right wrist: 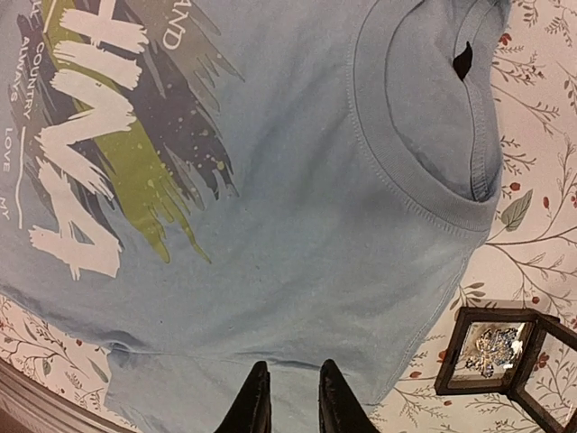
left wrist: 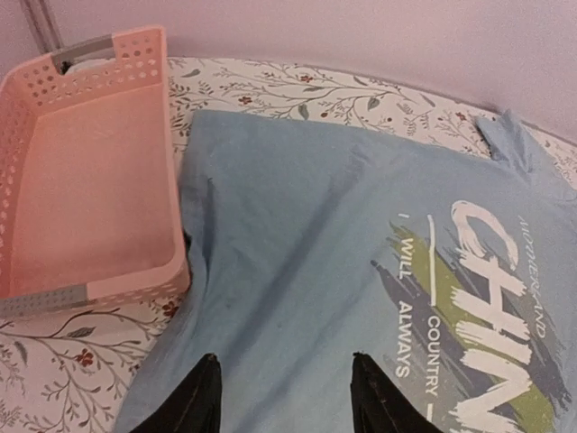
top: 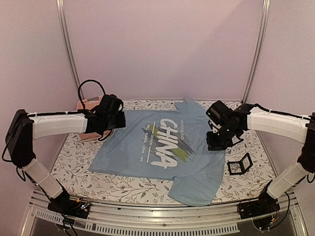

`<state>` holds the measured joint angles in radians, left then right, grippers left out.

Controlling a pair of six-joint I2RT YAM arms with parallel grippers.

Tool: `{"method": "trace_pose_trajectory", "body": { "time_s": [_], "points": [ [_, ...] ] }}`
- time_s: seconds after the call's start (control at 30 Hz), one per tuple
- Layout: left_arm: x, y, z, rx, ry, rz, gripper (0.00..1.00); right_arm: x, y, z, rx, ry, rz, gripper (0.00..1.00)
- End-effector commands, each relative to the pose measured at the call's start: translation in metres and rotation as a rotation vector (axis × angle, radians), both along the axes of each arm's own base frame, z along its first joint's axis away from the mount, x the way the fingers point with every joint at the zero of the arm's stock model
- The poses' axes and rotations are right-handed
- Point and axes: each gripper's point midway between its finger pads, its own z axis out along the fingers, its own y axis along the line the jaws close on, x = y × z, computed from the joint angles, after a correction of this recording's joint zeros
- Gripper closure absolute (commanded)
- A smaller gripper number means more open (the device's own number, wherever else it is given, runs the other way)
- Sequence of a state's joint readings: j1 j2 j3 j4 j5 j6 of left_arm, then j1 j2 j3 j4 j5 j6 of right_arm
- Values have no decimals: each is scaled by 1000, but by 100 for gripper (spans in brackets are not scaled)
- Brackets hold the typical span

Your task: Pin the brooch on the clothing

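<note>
The light blue "CHINA" T-shirt (top: 128, 147) lies flat on the floral table. It also shows in the left wrist view (left wrist: 306, 234) and the right wrist view (right wrist: 297, 225). The silvery brooch (right wrist: 491, 347) lies inside a small black open-frame box (right wrist: 491, 356) on the table just beside the shirt's shoulder. My left gripper (left wrist: 282, 361) is open and empty above the shirt's lower part, near the basket. My right gripper (right wrist: 293, 368) hovers over the shirt near its sleeve, jaws a narrow gap apart with nothing between them.
A pink plastic basket (left wrist: 99, 289) stands at the table's left, touching the shirt's edge, and shows in the top view (top: 88, 104). The black box (top: 239, 164) sits right of the shirt. Walls close the back and sides.
</note>
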<state>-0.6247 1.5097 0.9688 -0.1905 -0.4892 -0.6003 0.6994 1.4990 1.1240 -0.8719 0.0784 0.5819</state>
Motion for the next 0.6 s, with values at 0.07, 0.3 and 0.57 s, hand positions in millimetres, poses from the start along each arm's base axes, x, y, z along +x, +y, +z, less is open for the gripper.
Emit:
{"method": "trace_pose_trajectory", "body": {
  "time_s": [0.07,0.3,0.57],
  "points": [
    [93,-51,-32,54,41,-146,55,34,-14,-1,-33,-21,30,81],
    [150,-9,-82,82,126,-9,58,41,-27,-15,-40,15,8,81],
    [126,31,-87,150,137,54,57,42,-28,-25,-52,41,7,81]
  ]
}}
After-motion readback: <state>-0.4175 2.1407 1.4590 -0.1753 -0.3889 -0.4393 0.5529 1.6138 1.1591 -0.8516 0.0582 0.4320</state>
